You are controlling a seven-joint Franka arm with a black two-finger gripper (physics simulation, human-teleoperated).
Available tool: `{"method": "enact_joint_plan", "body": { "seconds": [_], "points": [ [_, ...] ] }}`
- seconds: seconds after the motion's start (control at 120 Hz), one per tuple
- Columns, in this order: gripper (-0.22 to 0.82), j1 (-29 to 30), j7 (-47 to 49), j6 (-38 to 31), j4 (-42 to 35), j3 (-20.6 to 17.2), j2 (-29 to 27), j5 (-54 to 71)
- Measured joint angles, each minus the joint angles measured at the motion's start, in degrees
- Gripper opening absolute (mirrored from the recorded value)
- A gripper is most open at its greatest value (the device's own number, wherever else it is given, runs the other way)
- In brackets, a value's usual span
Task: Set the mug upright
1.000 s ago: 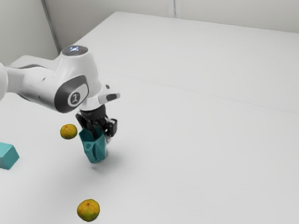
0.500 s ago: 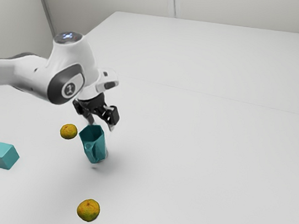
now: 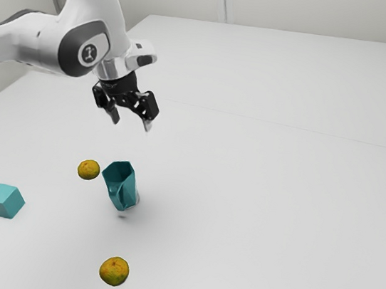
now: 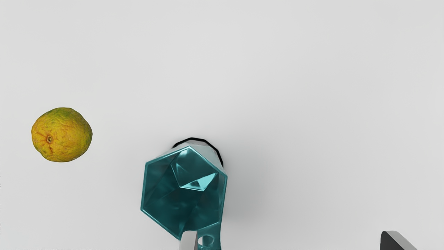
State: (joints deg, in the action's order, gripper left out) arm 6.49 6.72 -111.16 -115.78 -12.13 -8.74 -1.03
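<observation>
Fingers [image 3: 132, 121] have risen, spread wide, above the upright mug [image 3: 121, 186].

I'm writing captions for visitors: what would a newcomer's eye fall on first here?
Probably the teal mug, its open mouth facing up below the raised, open gripper. Next, a mottled orange fruit beside it, a second fruit near the exterior view's bottom edge, and a teal cube toward its left.

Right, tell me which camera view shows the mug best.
The wrist view, looking into the mug from above, with its six-sided rim and inner facets large. The exterior view shows it smaller, mouth up, with some of its outer side.
</observation>
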Motion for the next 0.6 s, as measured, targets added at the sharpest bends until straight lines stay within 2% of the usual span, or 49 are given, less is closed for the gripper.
{"method": "enact_joint_plan", "body": {
  "seconds": [0.333,0.6],
  "points": [
    [0.58,-0.35,0.06,13.50,14.99,0.00,5.33,-0.12],
    [0.58,-0.15,0.18,17.85,21.26,0.09,5.75,0.23]
  ]
}}
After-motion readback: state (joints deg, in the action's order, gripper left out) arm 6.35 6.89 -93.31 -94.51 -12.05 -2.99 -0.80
